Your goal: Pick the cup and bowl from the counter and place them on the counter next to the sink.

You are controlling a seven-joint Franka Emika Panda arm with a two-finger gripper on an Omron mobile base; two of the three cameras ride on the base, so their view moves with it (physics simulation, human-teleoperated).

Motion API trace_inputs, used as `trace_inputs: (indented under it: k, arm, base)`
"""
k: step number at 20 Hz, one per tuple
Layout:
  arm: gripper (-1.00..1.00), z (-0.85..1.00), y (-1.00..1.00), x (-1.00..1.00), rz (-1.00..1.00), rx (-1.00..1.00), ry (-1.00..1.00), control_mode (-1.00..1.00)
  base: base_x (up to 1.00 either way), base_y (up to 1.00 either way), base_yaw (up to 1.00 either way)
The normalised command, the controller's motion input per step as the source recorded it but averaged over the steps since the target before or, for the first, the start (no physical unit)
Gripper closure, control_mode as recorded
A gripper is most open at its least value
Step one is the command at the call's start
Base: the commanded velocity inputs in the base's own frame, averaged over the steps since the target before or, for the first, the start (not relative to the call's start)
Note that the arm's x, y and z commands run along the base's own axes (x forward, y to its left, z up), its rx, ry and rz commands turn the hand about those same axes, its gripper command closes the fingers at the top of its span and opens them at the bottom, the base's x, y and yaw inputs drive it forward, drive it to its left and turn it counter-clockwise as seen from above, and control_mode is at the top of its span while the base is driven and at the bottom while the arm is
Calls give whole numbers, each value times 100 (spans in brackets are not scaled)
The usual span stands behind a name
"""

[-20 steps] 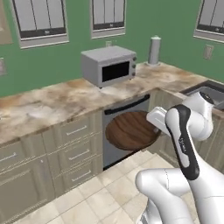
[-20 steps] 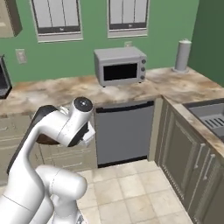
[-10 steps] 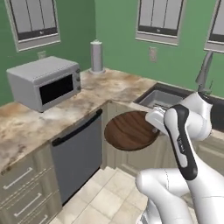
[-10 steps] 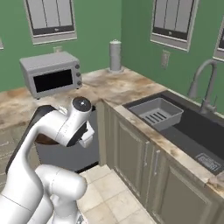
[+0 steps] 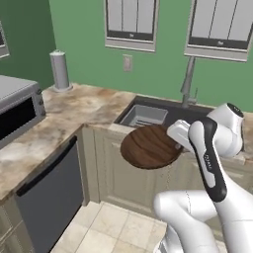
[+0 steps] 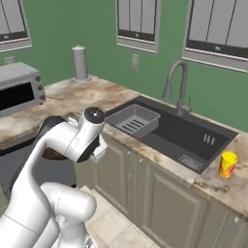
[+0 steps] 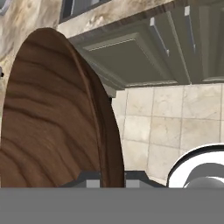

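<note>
Pincer (image 7: 111, 178): clamped on the rim of the bowl (image 5: 150, 146), one dark tip on each face at the bottom of the hand view. Reason judged: an edge grip lets the wide, shallow dish be carried free of the base during transit.

Bowl: dark wood-grain, held in mid-air in front of the cabinet doors (image 5: 121, 173), at about 9 o'clock from the wrist in the left base view. It touches nothing but the fingertips. In the hand view it is seen at an angle, with tiled floor (image 7: 175, 127) and cabinet panels beyond.

Worktop (image 5: 74, 111): marbled stone, running round the corner. Its front lip lies just behind the held bowl.

Sink (image 6: 181, 135): dark basin with a grey rack (image 6: 133, 118) in its left half and a curved faucet (image 6: 177, 85) at the rear. Its rim leaves only a narrow stone strip along the front.

Cup (image 6: 227, 163): yellow, upright on the worktop just beside the sink's right end, at roughly 3 o'clock from the basin; apparently already delivered.

Open room: bare stone left of the basin toward the paper-towel roll (image 5: 60, 70), and some beside the cup. Judgement: the bowl must be lifted over the lip and levelled before release; the faucet and cup are the nearest obstacles.

Microwave (image 5: 17, 111): far left, well apart.
</note>
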Motion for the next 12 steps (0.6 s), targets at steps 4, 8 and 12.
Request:
trace_inputs:
  k: [4,8,12]
  arm:
    - [100,0,0,0,0,0,0,100]
    - [100,0,0,0,0,0,0,100]
    - [100,0,0,0,0,0,0,100]
  base:
    - [50,23,-22]
    - [68,23,-22]
    - [66,26,-23]
